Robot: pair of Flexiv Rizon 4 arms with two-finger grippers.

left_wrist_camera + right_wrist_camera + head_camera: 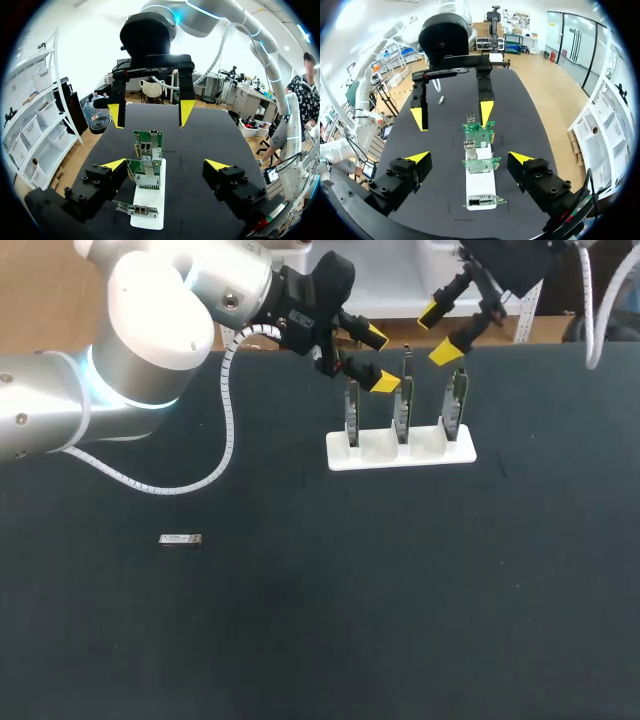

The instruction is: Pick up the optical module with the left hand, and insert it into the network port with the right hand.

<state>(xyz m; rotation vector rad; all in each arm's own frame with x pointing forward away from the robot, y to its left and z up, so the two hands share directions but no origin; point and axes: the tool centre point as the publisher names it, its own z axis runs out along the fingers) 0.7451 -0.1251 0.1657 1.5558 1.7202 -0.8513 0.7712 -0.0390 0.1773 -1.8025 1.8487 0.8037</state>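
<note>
Module lies well apart from left hand.

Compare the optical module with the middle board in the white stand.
The optical module lies flat on the table; middle board stands upright in the white stand. Module is a small silvery bar; board is larger and green. Module sits far from the left pincer and right pincer; board is near both. Neither is gripped.
</note>
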